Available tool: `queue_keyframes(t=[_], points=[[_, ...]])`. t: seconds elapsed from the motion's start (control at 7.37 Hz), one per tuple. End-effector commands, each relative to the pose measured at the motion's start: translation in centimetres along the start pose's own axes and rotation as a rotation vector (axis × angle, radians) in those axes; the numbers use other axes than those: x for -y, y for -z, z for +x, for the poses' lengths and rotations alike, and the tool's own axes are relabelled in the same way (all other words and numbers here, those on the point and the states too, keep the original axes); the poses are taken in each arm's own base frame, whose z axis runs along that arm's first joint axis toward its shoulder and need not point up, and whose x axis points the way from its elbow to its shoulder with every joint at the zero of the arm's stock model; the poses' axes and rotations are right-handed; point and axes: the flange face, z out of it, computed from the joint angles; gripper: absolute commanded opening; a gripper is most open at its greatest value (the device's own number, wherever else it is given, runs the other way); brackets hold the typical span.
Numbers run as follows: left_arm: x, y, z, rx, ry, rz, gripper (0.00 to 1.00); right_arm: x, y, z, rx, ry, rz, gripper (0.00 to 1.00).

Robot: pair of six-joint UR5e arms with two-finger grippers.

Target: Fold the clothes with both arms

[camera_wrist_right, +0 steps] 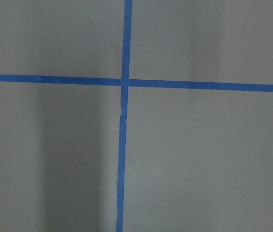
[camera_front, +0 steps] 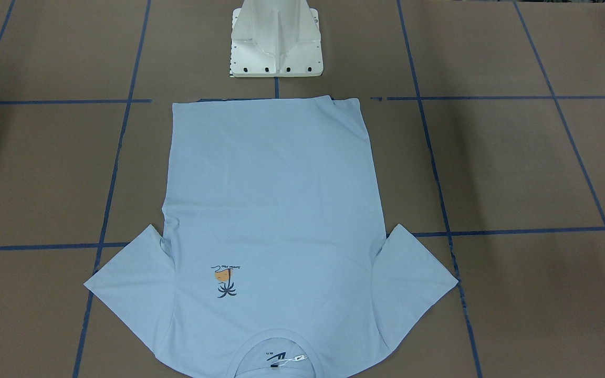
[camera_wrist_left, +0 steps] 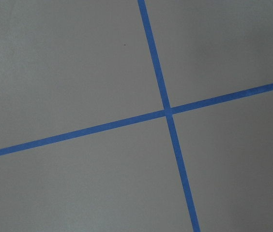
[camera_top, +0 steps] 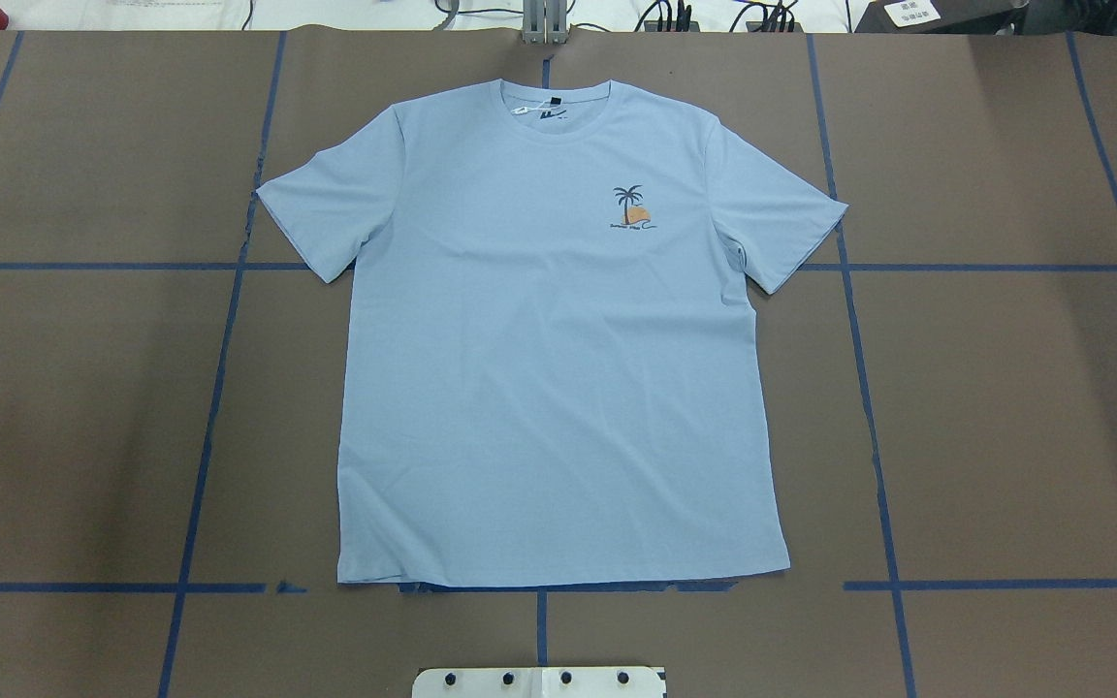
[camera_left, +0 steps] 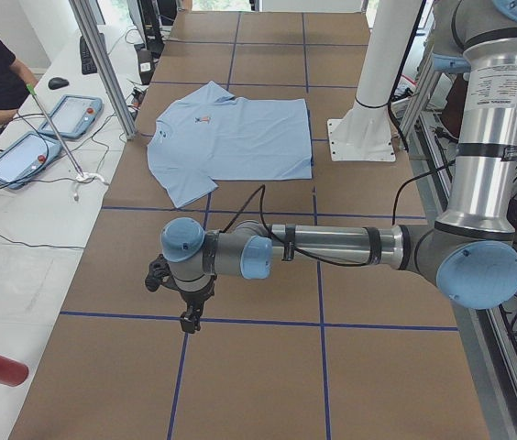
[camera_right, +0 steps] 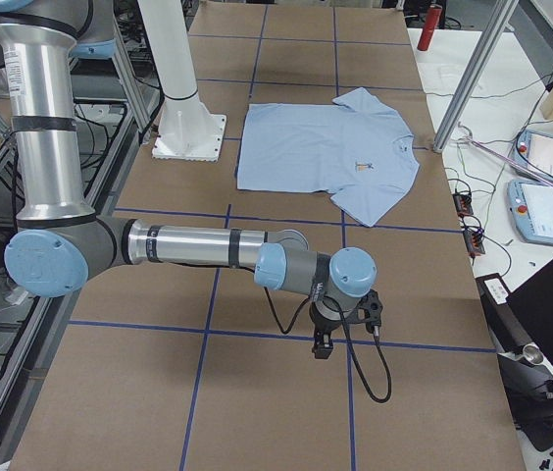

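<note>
Front-facing view: one pale light-blue short-sleeved knit T-shirt (camera_front: pixel 276 199) is lying flat on the brown table (camera_front: pixel 518 168) marked with blue tape lines (camera_front: pixel 491 97). Its collar is pointing to 6 o'clock and its hem to 12, toward one white pedestal base (camera_front: pixel 276 44).

Overhead view: its two sleeves are spreading toward 10 and 2 o'clock.

Left-side view: the black two-finger left gripper (camera_left: pixel 188 316) is hanging over a tape line, well apart from the shirt; its jaw state cannot be told.

Right-side view: the black right gripper (camera_right: pixel 324 343) is hanging likewise, its jaws equally unreadable.

Wrist views: each is showing one tape crossing (camera_wrist_left: pixel 167 112).
</note>
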Motion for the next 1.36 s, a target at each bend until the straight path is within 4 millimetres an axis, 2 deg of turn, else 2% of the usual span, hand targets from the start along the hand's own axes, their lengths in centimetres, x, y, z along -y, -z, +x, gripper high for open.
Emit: queue_keyframes(t=[0.0,0.14,0.27,0.54,0.68,0.81,0.95,1.09,1.22], points=[[0.1,0.1,0.1,0.001,-0.003,0.003,1.0,0.3,0.7,-0.6,0.0,0.01,0.014,1.0],[0.6,0.5,0.4,0.002,-0.012,0.011,1.0,0.5,0.9,-0.9,0.01,0.016,0.02,1.0],[2.4,1.6,1.2,0.003,-0.028,0.034,1.0,1.2,1.5,-1.8,0.037,0.027,0.033,1.0],[8.7,6.5,4.7,0.008,-0.113,0.127,1.0,4.9,3.6,-5.4,0.056,0.063,0.065,1.0],[10.5,7.8,5.9,0.011,-0.148,0.156,1.0,7.3,4.4,-9.1,0.067,0.107,0.089,1.0],[12.5,8.2,8.9,0.014,-0.245,0.216,1.0,9.2,4.6,-12.7,0.068,0.163,0.134,1.0],[12.4,7.8,9.0,0.008,-0.273,0.237,1.0,10.9,4.4,-15.5,0.086,0.104,0.172,1.0],[12.8,8.0,10.0,-0.031,-0.253,0.247,1.0,11.8,1.0,-19.3,0.095,0.237,0.222,1.0],[13.7,7.8,12.1,-0.043,-0.261,0.25,1.0,12.3,-2.7,-20.9,0.127,0.24,0.241,1.0]])
